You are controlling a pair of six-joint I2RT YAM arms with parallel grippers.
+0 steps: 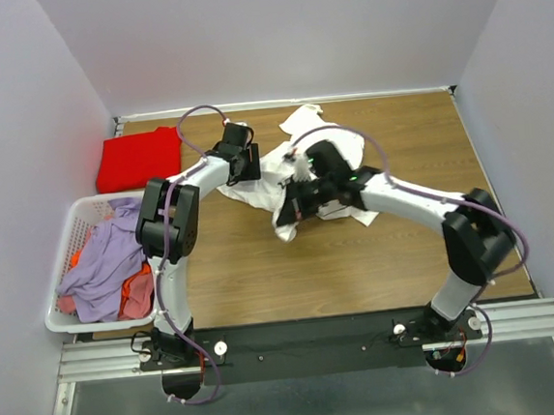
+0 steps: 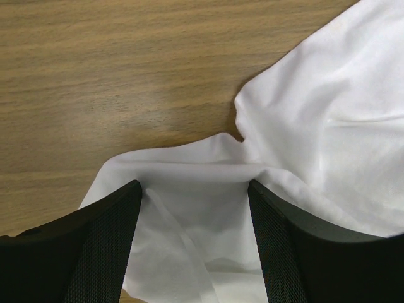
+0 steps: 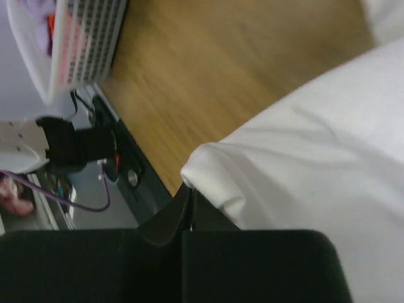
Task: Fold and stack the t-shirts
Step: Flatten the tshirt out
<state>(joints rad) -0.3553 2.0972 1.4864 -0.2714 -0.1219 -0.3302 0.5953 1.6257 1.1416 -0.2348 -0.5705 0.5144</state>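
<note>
Top external, white t-shirt (image 1: 258,192) centre, basket (image 1: 77,223) left

Wood bench (image 1: 263,267), laundry on it.
Crumpled white t-shirt (image 1: 265,184) at mid-back; folded red t-shirt (image 1: 137,159) in the far left corner; laundry basket (image 1: 98,325) at the left edge.

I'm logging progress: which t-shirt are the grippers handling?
The white t-shirt, crumpled mid-table: right gripper pinches it, left gripper straddles its edge. The red t-shirt lies apart, far left.

No readable text, label, brand, number or sign anywhere.
</note>
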